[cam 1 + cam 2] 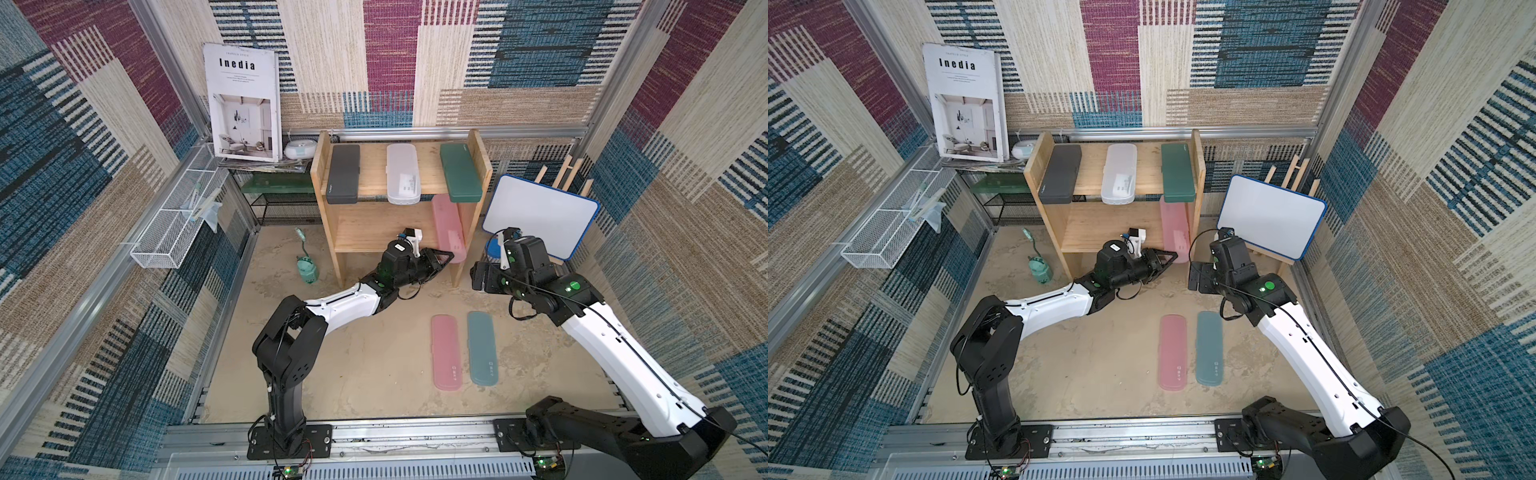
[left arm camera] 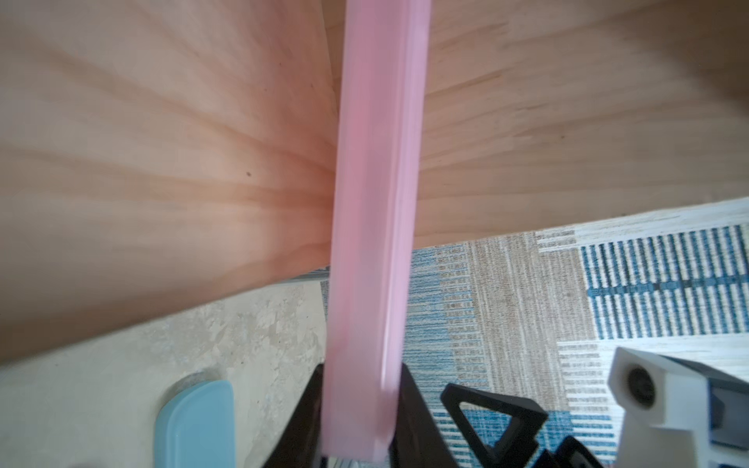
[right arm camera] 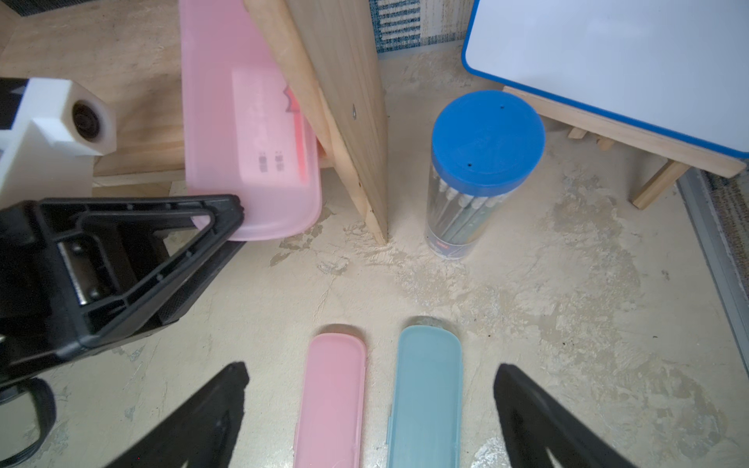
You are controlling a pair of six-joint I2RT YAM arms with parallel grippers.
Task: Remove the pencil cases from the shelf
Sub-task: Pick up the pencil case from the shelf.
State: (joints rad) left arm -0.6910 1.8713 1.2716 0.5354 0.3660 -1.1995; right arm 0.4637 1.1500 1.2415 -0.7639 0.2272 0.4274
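Observation:
The light wooden shelf holds a dark grey pencil case, a frosted white one and a dark green one on its top tier. A pink case lies on the lower tier against the right plank, its front end overhanging. My left gripper is shut on that end; the left wrist view shows the case clamped between both fingers. Another pink case and a teal case lie flat on the floor. My right gripper hangs open above them.
A blue-lidded clear cylinder of pencils stands just right of the shelf, in front of a whiteboard. A black wire rack, a white wire basket and a small green toy are to the left.

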